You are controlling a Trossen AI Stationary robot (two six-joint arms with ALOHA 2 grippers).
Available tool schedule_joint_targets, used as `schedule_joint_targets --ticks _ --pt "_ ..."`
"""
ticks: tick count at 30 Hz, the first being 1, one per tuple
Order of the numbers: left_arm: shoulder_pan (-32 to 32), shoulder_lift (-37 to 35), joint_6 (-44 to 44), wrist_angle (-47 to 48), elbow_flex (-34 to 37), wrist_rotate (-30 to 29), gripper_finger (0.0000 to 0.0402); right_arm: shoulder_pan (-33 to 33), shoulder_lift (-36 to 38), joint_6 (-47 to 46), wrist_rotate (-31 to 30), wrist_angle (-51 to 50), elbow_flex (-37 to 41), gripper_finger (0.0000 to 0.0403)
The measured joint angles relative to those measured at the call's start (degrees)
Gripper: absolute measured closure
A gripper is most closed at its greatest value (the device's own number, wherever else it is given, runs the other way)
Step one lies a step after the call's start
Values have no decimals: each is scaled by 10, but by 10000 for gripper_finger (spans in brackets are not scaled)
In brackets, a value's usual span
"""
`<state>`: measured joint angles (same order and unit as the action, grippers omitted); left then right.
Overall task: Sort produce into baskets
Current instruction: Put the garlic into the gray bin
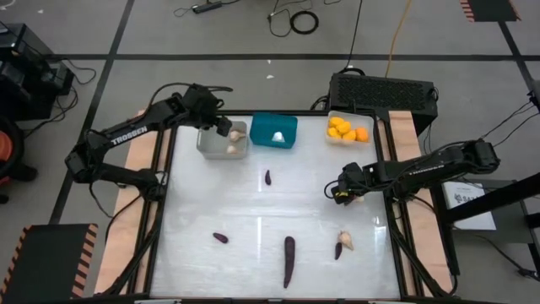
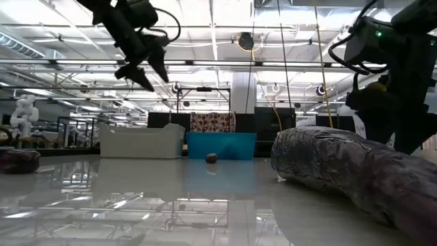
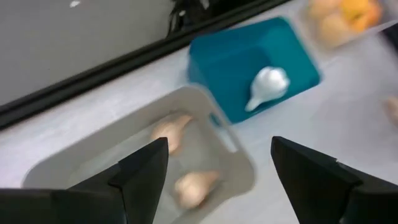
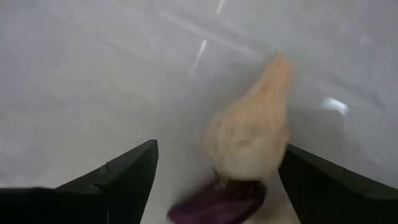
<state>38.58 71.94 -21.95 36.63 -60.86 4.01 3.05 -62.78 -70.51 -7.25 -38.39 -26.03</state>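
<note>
Jaws of my left gripper (image 1: 221, 128) gaped empty above the grey basket (image 1: 211, 148) holding pale bulbs; right gripper (image 1: 341, 193), spread, likely next descends onto desk bulb (image 4: 252, 134).

I see grey floor (image 1: 253, 34) crossed by black tape lines (image 1: 253, 57), with cables (image 1: 295, 19) lying beyond the table's far edge.

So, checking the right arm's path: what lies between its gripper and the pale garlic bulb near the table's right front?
Nothing: in the high view only bare white tabletop separates the right gripper from the pale beige garlic bulb.
</note>
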Motion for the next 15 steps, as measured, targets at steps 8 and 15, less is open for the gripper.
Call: schedule_joint_targets --ticks 8,15 --pt "-31 -23 -2 3 -33 5 110 -1 0 -8 -46 -1 4 153" --pt "-52 -94 0 16 -33 -38 110 -1 0 -18 -45 8 4 250"
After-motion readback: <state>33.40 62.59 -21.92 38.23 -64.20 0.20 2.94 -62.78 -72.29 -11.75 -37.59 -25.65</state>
